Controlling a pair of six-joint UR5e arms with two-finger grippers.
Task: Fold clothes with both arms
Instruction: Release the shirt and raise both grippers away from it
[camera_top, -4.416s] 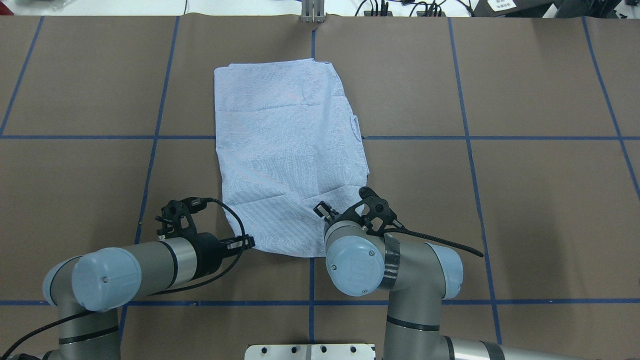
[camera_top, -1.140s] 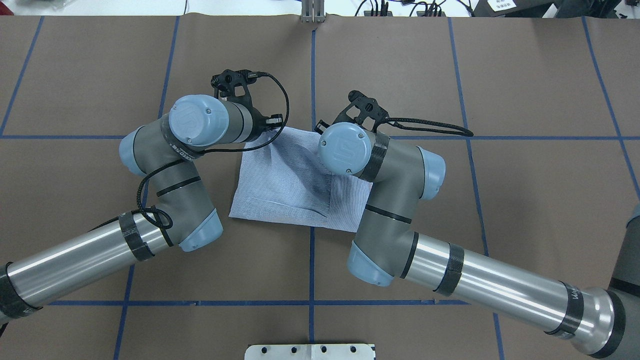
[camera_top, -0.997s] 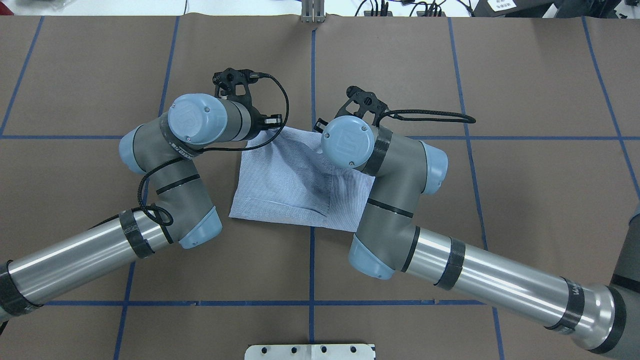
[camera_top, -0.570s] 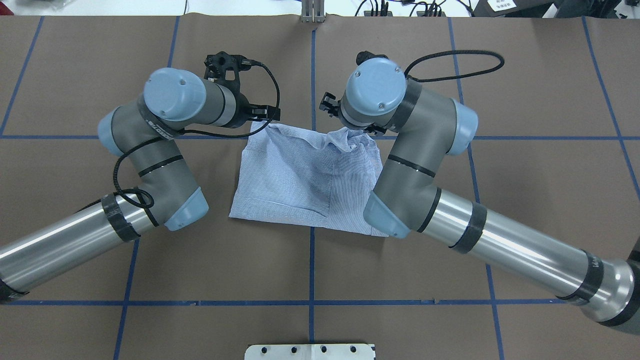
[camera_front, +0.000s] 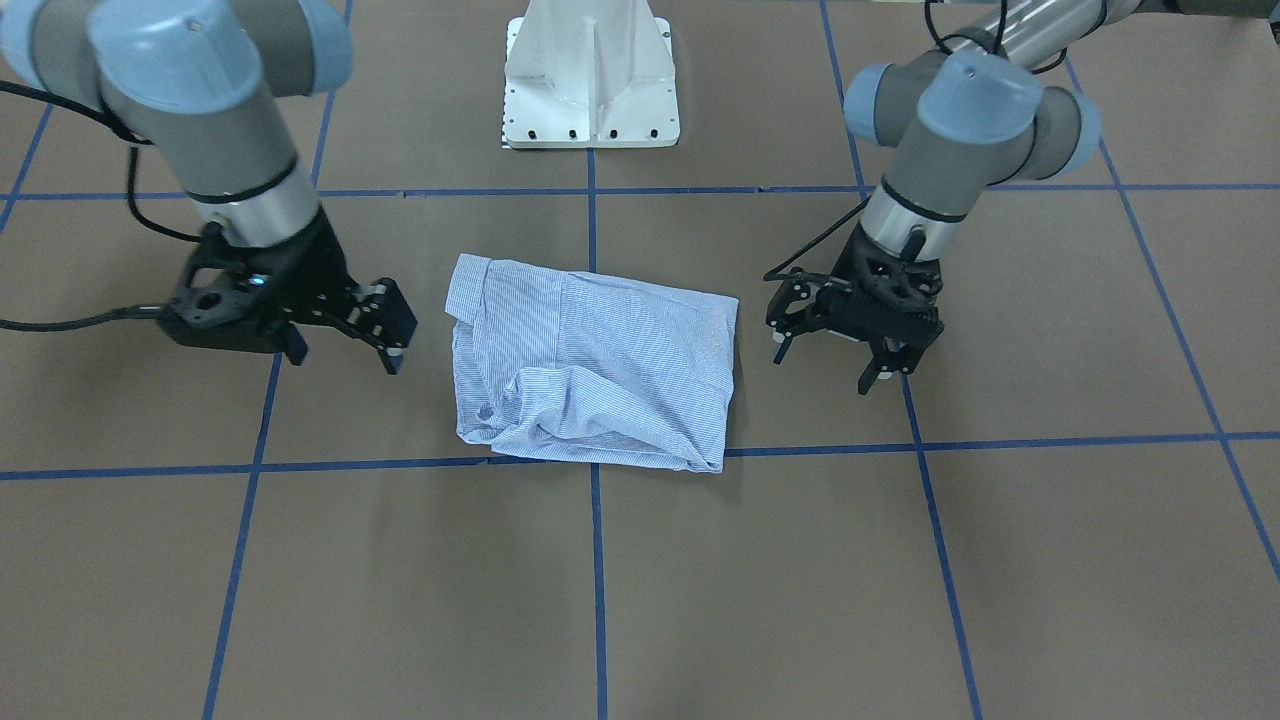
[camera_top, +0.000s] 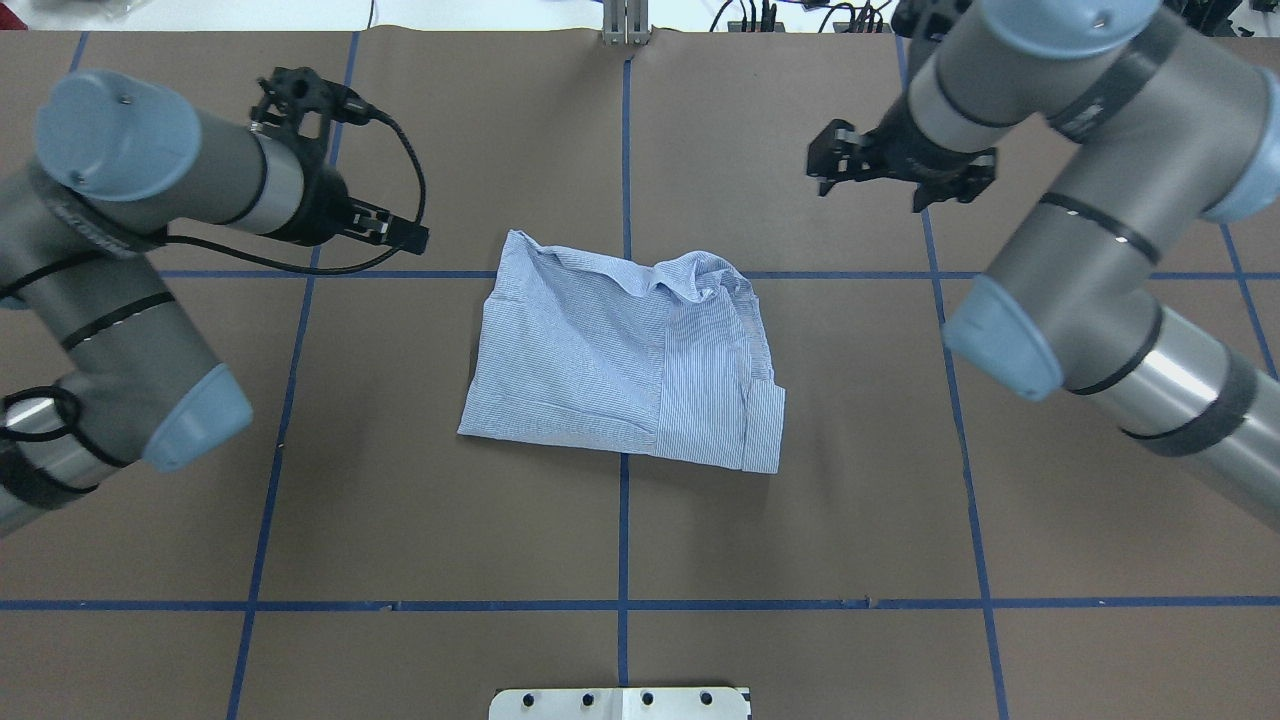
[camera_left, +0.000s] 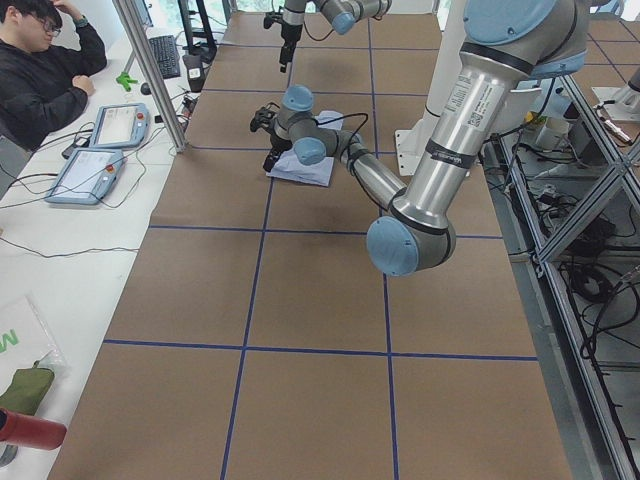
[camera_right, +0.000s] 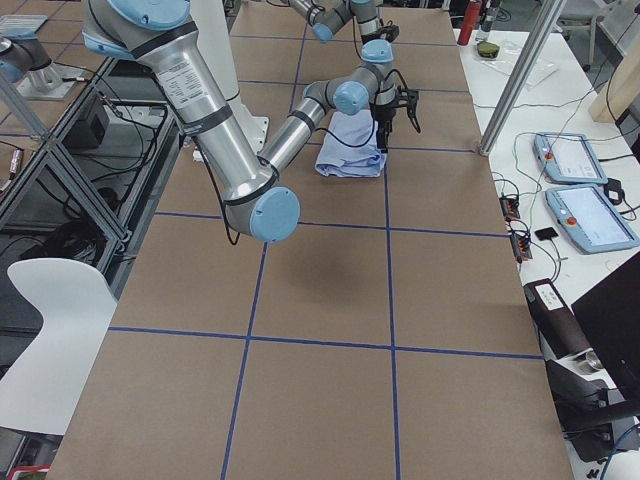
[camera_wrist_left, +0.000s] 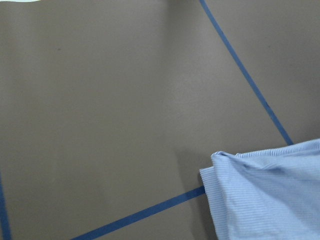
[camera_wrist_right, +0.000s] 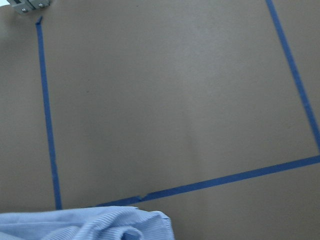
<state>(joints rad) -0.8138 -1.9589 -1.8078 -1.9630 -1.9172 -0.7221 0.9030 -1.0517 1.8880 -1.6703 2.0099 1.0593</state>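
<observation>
Shirt (camera_front: 600, 360) lies folded, rumpled, between my left gripper (camera_front: 822, 367) and right gripper (camera_front: 345, 355). Both empty, fingers spread, clear of cloth.

My left arm (camera_top: 110, 310) is folded out wide, the left gripper (camera_front: 822, 366) pointing down with its jaws spread. My right arm (camera_top: 1090, 230) mirrors it, and the right gripper (camera_front: 345, 352) is tilted, its jaws spread too. Both grippers are empty.

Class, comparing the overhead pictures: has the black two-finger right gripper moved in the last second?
Yes. The right gripper left the light-blue striped shirt, shifting right from the centre blue tape line to the next line.
</observation>
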